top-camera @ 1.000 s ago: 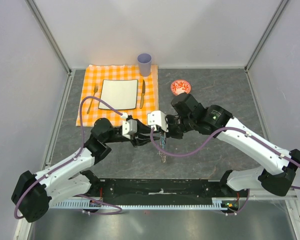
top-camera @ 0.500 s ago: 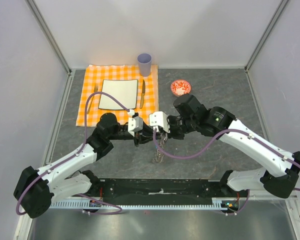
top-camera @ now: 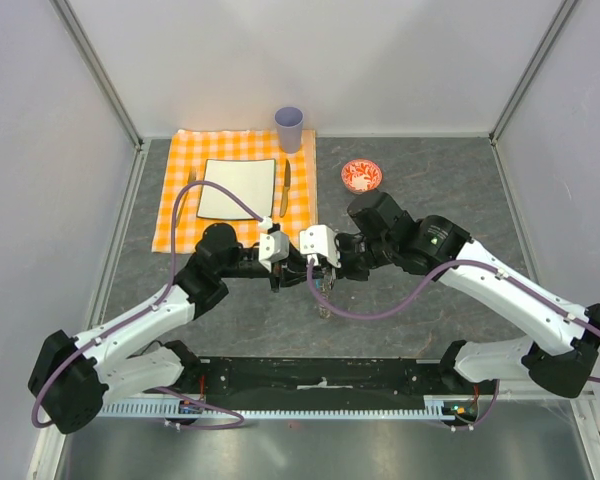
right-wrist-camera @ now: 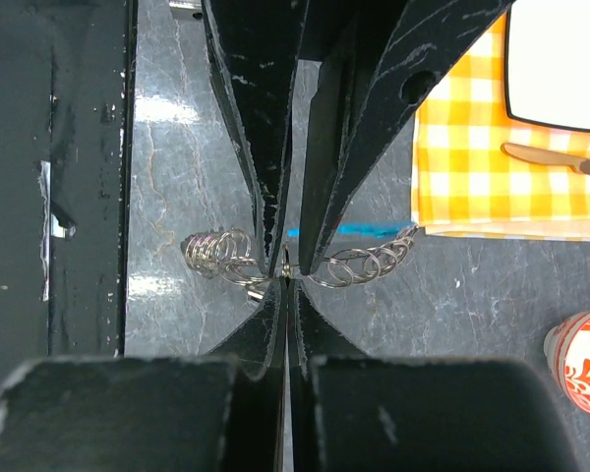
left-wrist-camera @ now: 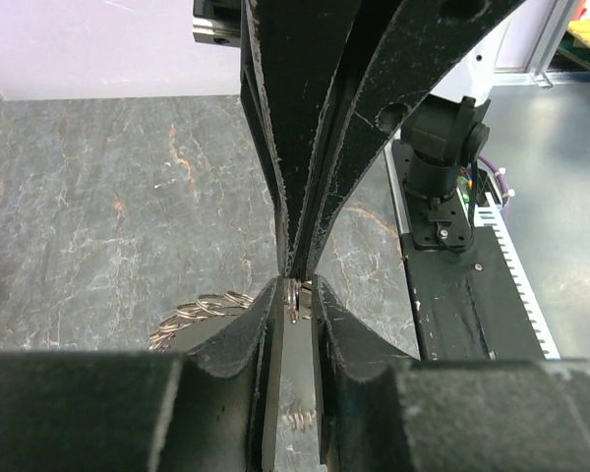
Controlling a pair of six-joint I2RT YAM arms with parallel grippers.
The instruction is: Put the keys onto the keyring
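Left pincer (left-wrist-camera: 295, 290): nearly closed, tips slightly apart around the keyring (right-wrist-camera: 349, 264) coil.
Right pincer (right-wrist-camera: 285, 285): fully closed on the same coil, tip to tip with the left.
Keyring: between both pincers, loops trailing either side, blue segment (right-wrist-camera: 349, 230) behind, over the grey surface (right-wrist-camera: 492, 295).

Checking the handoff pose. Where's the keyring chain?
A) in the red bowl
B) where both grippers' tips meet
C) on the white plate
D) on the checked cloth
B: in the right wrist view the keyring runs across the spot where the left gripper and right gripper meet, over the grey table.
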